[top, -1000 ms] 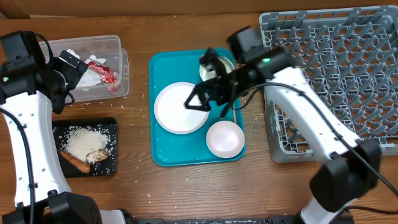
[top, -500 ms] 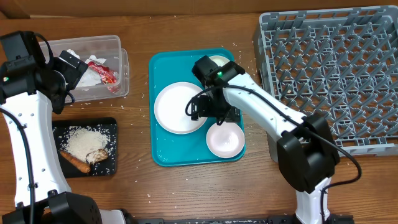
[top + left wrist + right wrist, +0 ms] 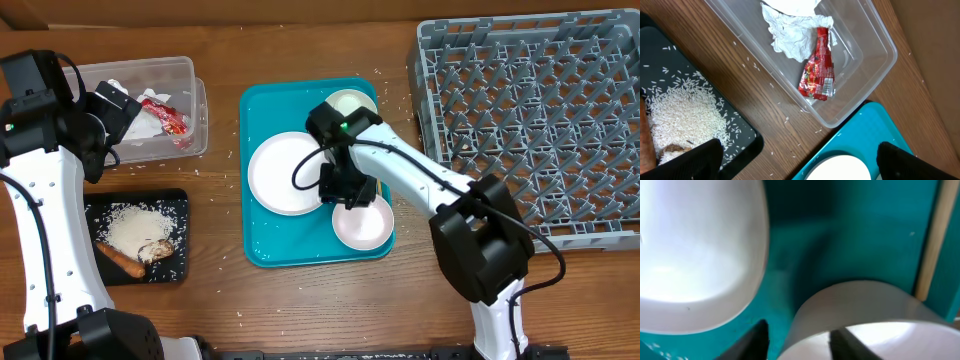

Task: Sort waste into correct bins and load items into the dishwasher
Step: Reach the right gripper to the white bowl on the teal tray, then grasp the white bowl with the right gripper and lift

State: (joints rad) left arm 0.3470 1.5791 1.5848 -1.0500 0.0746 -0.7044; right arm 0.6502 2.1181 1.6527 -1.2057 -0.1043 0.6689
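Observation:
My right gripper point(image 3: 345, 190) is down at the far rim of a white bowl point(image 3: 363, 224) on the teal tray point(image 3: 262, 250). In the right wrist view its jaws straddle the bowl point(image 3: 865, 305): one finger point(image 3: 757, 340) stands outside with a thin strip of teal between it and the wall, the other inside. A white plate point(image 3: 288, 173) lies just left, a small cup point(image 3: 350, 103) behind, a wooden stick point(image 3: 932, 240) beside the bowl. My left gripper point(image 3: 115, 110) hangs open and empty near the clear tub point(image 3: 150, 70), which holds napkins point(image 3: 790, 30) and a red wrapper point(image 3: 819, 65).
The grey dish rack point(image 3: 540, 110) fills the right side. A black tray point(image 3: 175, 200) at the front left holds rice point(image 3: 680, 110), a carrot piece point(image 3: 120, 262) and a brown chunk point(image 3: 155, 250). Loose rice grains dot the wood between the bins and the teal tray.
My right arm swung back from the plate's edge and came down at the bowl, and its jaws have narrowed round the rim. The left arm has not moved.

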